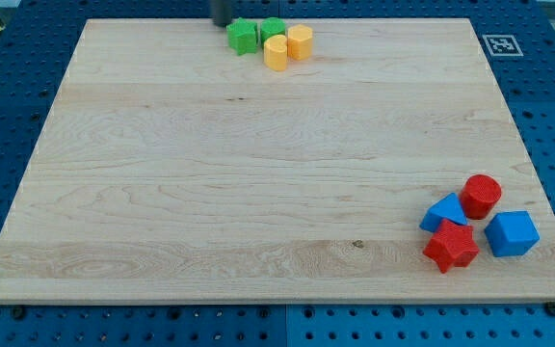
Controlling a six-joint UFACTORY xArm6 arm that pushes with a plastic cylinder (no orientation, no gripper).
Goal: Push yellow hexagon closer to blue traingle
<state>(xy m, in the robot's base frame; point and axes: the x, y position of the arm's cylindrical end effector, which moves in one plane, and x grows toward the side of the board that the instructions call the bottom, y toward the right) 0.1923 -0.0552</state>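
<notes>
Two yellow blocks sit side by side at the view's top, one (277, 52) lower left and one (300, 42) upper right; the upper right one is the hexagon. They touch two green blocks (243, 37) (273, 28) to their left. The blue triangle (444, 210) lies far away at the view's bottom right. My tip (223, 24) is at the board's top edge, just left of the left green block and left of the yellow blocks.
A red cylinder (481, 196), a blue cube (512, 233) and a red star (450, 247) crowd round the blue triangle. The wooden board (258, 173) lies on a blue perforated table. A marker tag (498, 43) is at the top right corner.
</notes>
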